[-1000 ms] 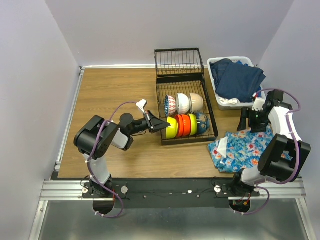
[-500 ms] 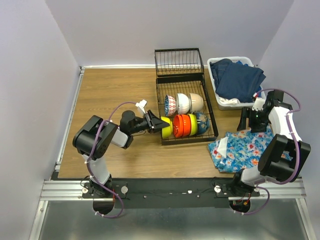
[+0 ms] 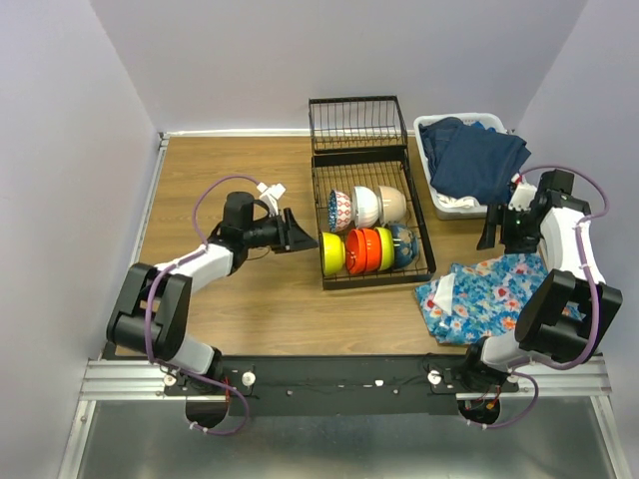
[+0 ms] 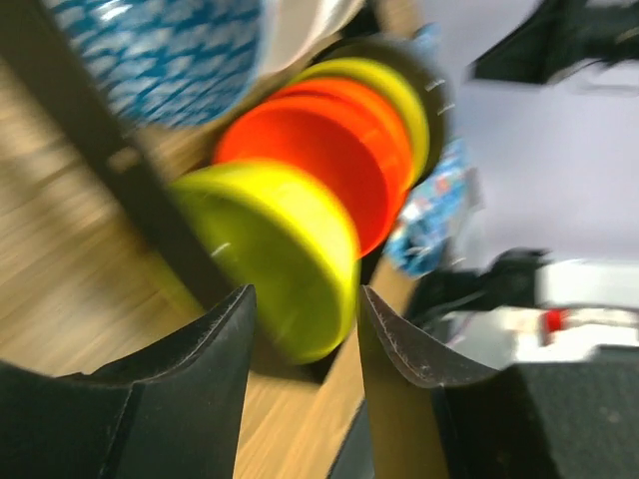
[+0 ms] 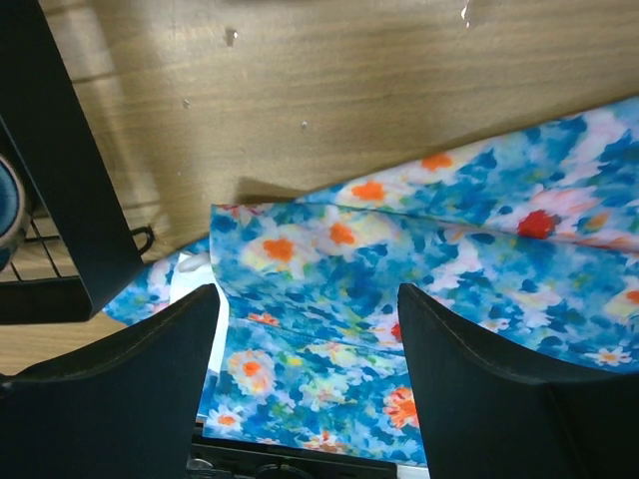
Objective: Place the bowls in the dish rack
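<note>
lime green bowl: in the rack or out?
In. The lime green bowl stands on edge inside the dish rack, leftmost in the near row, beside an orange bowl.

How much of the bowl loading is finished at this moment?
Nearly all done: the bowls stand in the rack, lime bowl at the row's left end. In hand: nothing; left fingers are open just beside it, right fingers open over the floral cloth. Left: no bowl shows on the table.
</note>
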You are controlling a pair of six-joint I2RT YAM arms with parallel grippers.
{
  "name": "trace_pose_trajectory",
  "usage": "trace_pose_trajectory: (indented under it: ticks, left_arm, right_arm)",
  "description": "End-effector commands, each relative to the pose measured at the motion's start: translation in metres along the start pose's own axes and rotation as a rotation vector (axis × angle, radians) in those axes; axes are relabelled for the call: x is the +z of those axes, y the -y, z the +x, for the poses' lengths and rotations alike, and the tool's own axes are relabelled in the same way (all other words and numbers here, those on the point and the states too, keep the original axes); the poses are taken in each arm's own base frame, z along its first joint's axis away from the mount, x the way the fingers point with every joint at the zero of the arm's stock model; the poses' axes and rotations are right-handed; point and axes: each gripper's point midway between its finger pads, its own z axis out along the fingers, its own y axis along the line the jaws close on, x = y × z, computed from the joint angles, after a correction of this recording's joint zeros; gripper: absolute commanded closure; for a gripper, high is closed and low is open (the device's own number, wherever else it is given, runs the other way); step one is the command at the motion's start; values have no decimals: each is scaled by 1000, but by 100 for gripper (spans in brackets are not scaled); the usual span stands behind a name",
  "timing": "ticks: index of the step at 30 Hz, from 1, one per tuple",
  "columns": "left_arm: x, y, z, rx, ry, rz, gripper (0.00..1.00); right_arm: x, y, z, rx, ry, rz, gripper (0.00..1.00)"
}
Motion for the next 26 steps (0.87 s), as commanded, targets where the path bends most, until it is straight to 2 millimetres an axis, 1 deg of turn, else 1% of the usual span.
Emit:
trace_pose_trajectory:
  ticks: [1, 3, 4, 5, 6, 7, 8, 9, 10, 11, 12, 14, 15, 16, 18, 19, 21, 23, 24, 25, 26]
  left_arm:
    - [-43, -37, 27, 215, -170, -192, 45]
    - [-58, -45, 16, 290, -154, -309, 44]
    - [-67, -41, 0, 363, -99, -351, 43]
    - [-78, -54, -17, 399, -46, -480, 41]
    - [-86, -52, -33, 432, -10, -539, 38]
    - [-94, -52, -45, 467, 16, -590, 36]
    - [-103, -59, -57, 483, 38, -669, 35]
    - [-109, -54, -73, 495, 59, -698, 34]
    - [-113, -60, -80, 490, 57, -735, 2]
    - [-117, -62, -87, 485, 65, -759, 1]
    - [-123, -63, -100, 477, 98, -774, 1]
    - [-129, -66, -112, 461, 141, -791, 1]
    - [-133, -66, -122, 477, 173, -812, 1]
    - [-137, -70, -127, 481, 182, -835, 1]
    - [-146, -73, -141, 507, 209, -885, 1]
    - [-152, -78, -146, 511, 220, -915, 1]
    - [-157, -83, -157, 520, 246, -938, 1]
    - [-159, -95, -161, 500, 245, -966, 1]
    - [-160, -96, -166, 506, 261, -977, 1]
    - [-160, -103, -167, 498, 254, -994, 1]
    - [-160, -105, -169, 497, 256, -1002, 1]
  right_arm:
    - [-9, -7, -20, -15, 65, -34, 20]
    - [-16, -14, -29, -17, 106, -61, 18]
    - [-19, -18, -32, -13, 122, -74, 17]
    - [-22, -19, -36, -11, 137, -77, 16]
    - [-28, -10, -47, -4, 185, -17, 0]
    - [-30, -4, -53, 60, 218, 36, 0]
    - [-33, 5, -60, 82, 251, 99, 0]
    - [-42, 27, -71, 106, 308, 235, 0]
    - [-46, 37, -75, 155, 336, 296, 0]
    - [-51, 48, -78, 192, 360, 364, 0]
    - [-58, 61, -81, 216, 381, 446, 0]
    - [-68, 66, -86, 222, 408, 483, 0]
    - [-73, 69, -87, 217, 423, 505, 0]
    - [-80, 69, -88, 201, 448, 514, 0]
    - [-83, 70, -89, 171, 474, 527, 0]
    - [-85, 69, -89, 155, 480, 525, 0]
    - [-93, 65, -92, 143, 515, 516, 0]
    - [-98, 62, -94, 129, 536, 505, 0]
    - [-98, 61, -95, 124, 543, 501, 0]
    - [-99, 59, -95, 136, 552, 493, 0]
    - [-99, 58, -96, 140, 557, 485, 0]
